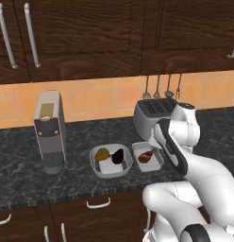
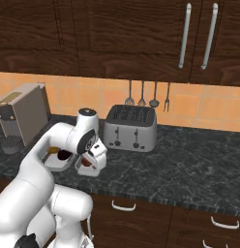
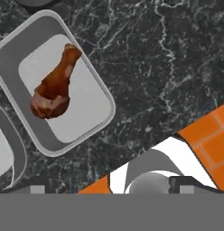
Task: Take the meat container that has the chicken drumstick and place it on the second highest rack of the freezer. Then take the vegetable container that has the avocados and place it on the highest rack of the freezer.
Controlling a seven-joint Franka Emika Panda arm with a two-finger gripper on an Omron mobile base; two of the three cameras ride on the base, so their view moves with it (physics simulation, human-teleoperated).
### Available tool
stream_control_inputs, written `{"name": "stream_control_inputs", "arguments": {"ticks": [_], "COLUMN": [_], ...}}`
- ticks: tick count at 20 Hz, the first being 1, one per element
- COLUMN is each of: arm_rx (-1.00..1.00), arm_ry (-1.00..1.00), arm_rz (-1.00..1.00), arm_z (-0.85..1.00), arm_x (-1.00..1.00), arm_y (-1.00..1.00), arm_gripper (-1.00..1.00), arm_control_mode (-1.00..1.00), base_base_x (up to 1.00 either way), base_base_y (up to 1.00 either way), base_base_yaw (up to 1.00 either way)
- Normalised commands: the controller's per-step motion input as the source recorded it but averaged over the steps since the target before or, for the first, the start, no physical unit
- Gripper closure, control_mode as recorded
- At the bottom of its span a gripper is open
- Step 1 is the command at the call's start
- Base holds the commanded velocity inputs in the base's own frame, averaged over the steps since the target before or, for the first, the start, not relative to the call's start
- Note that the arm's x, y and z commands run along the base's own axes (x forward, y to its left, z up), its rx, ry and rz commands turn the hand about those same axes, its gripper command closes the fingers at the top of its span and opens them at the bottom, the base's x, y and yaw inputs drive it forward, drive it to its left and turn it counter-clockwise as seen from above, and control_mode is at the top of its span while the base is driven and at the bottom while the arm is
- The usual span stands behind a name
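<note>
Open gripper [image 3: 109,185] above the counter [image 1: 24,160].
The drumstick [image 3: 53,88] lay in the tray [image 3: 93,67], just beside the bowl [image 1: 97,169] holding two avocados [image 1: 118,156].

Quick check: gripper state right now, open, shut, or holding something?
Gripper: open, holding nothing; it hangs above the counter beside the meat container, whose chicken drumstick lies untouched inside.

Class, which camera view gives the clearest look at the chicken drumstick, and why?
The hand view: the chicken drumstick lies large and unobstructed in the meat container. The left base view shows it small; in the right base view the arm mostly hides it.
</note>
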Motion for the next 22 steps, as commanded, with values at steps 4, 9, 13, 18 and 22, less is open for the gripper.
{"name": "stream_control_inputs", "arguments": {"ticks": [4, 9, 13, 18, 22], "arm_rx": [0.0, 0.0, 0.0, 0.0, 0.0], "arm_ry": [0.0, 0.0, 0.0, 0.0, 0.02], "arm_rz": [-0.08, -0.01, -0.04, -0.05, -0.05], "arm_z": [-0.3, -0.38, -0.37, -0.32, -0.14], "arm_x": [0.38, 0.04, 0.0, 0.04, 0.12], "arm_y": [-0.03, -0.05, 0.0, 0.0, 0.0], "arm_gripper": [-1.0, -1.0, -1.0, -1.0, -1.0], "arm_control_mode": [-1.0, -1.0, -1.0, -1.0, -1.0], "base_base_x": [0.0, 0.0, 0.0, 0.0, 0.0], "base_base_y": [0.0, 0.0, 0.0, 0.0, 0.0], "base_base_yaw": [0.0, 0.0, 0.0, 0.0, 0.0]}}
